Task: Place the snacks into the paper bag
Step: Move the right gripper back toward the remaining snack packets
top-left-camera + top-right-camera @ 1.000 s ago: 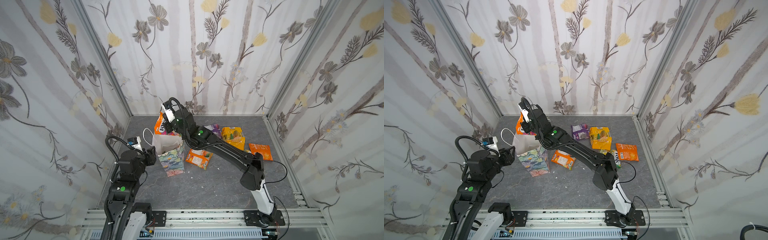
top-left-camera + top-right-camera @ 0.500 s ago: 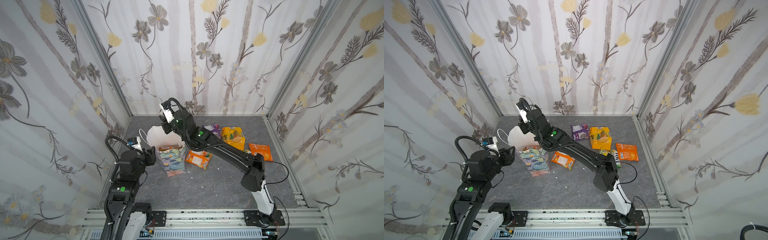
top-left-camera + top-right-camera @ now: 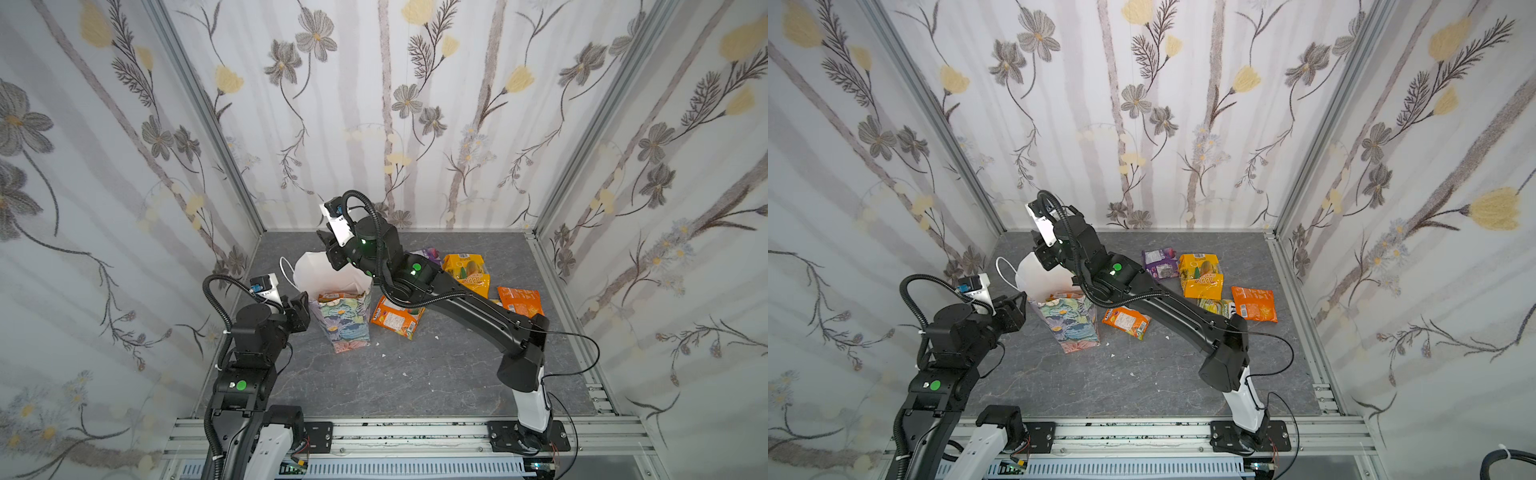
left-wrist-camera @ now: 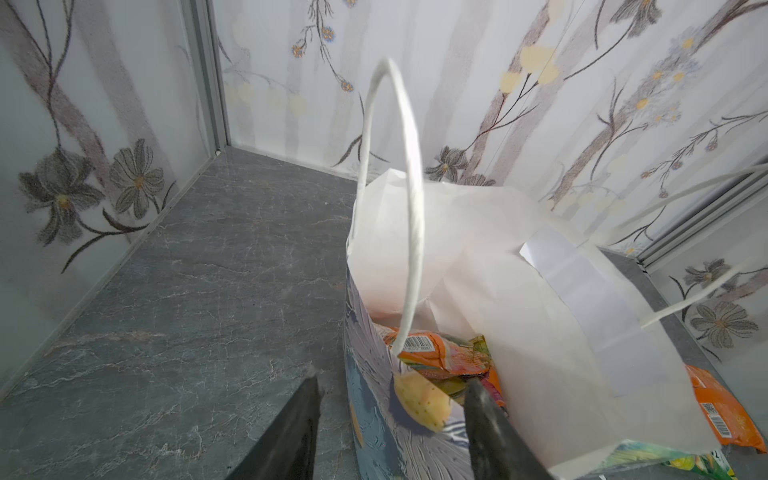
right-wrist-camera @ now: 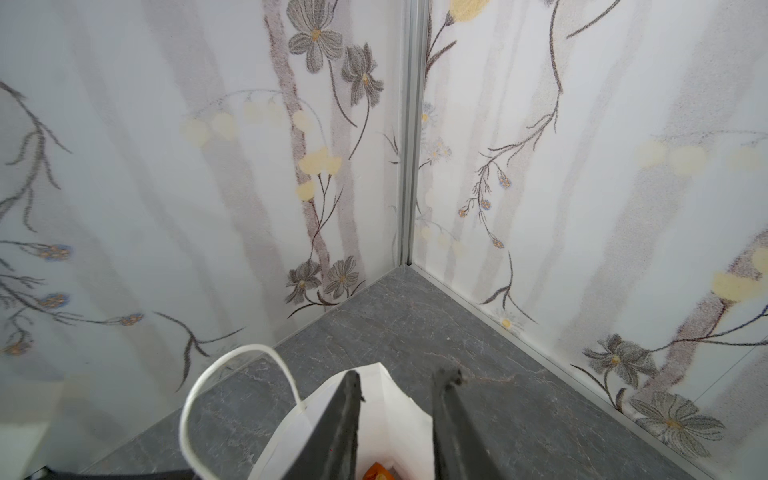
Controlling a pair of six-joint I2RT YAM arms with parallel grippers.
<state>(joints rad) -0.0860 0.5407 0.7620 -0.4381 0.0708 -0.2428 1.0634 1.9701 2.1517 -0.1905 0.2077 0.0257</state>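
Finding a tall paper bag (image 3: 347, 322), pastel floral print outside and plain white inside, standing upright on the grey marbled tabletop (image 3: 395, 374), left of middle in both top views.

Holding the left gripper beside its near wall: keeping both black fingers outside the bag, jaws standing apart, a sliver of table showing between one finger and the paper. Not clamping the wall, as far as the left wrist view is showing.

Hovering the right gripper (image 5: 402, 374) above the bag's open mouth, jaws parted and gripping nothing, white inner wall and a bit of an orange packet showing between them.

Looking into the bag: a crinkly orange packet with a barcode (image 4: 432, 353) lying on top of other bright wrappers, under an arching white cord handle (image 4: 409, 187).

Seeing more snacks lying flat on the tabletop to the right of the bag:
- a flat orange packet (image 3: 1126, 322) just beside the base
- a purple packet (image 3: 1158, 264) farther back
- a yellow packet (image 3: 1198, 266) next to it, touching an orange-yellow packet (image 3: 1202, 286)
- a bright orange packet (image 3: 1254, 303) farthest right
- a yellow-green packet (image 3: 1217, 307) partly hidden under the right arm
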